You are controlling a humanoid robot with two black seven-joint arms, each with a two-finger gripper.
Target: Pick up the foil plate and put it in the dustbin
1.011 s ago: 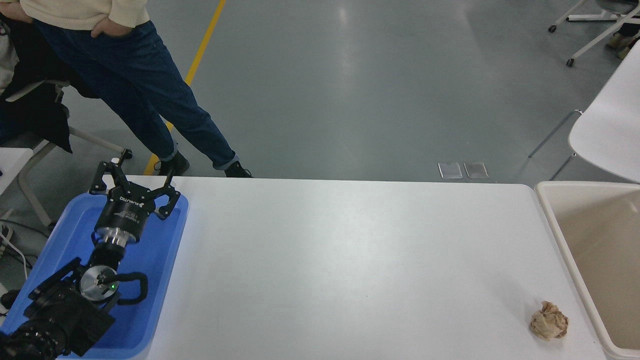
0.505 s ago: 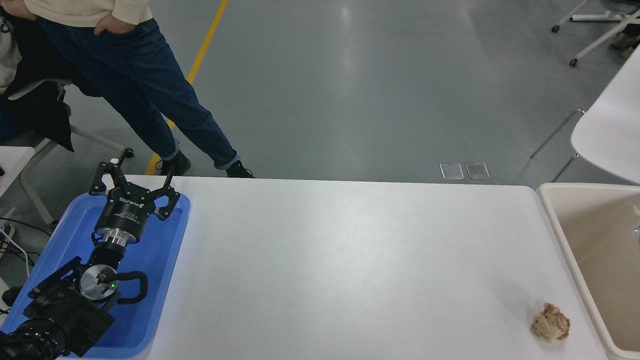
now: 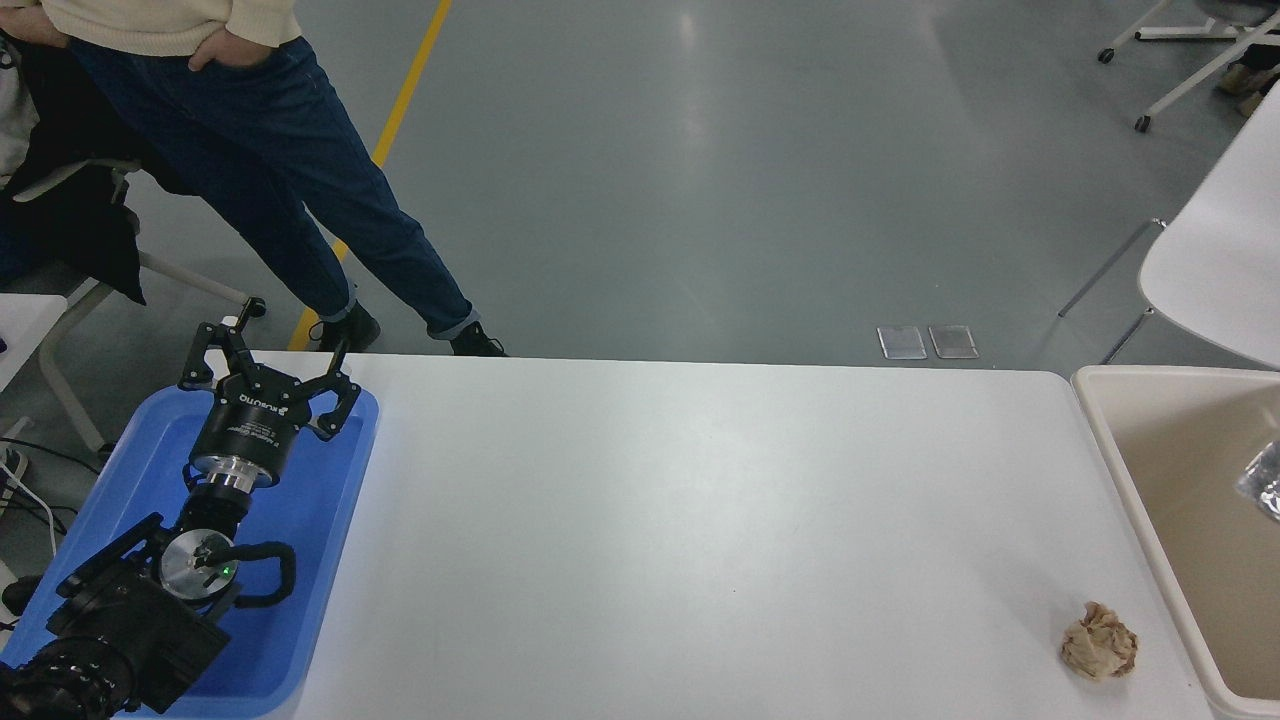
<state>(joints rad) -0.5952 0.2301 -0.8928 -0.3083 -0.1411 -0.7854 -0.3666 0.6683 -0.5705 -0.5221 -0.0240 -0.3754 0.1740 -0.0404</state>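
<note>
A corner of the shiny silver foil plate (image 3: 1262,478) shows at the right edge of the picture, inside the beige dustbin (image 3: 1110,460); the remainder of the plate is cut off by the frame. The dustbin stands against the table's right end. My left gripper (image 3: 272,342) is parked at the lower left over the blue tray (image 3: 330,560), its fingers spread open and empty. My right arm and gripper are out of view.
A crumpled tan paper ball (image 3: 1098,641) lies on the white table (image 3: 700,520) near its front right corner, next to the dustbin. A person in dark jeans (image 3: 300,190) stands beyond the table's far left corner. A chair (image 3: 1215,250) stands at the right.
A silver foil corner has come into view inside the dustbin at the right edge; one second ago only a tiny sliver showed there. The left arm has not moved.
</note>
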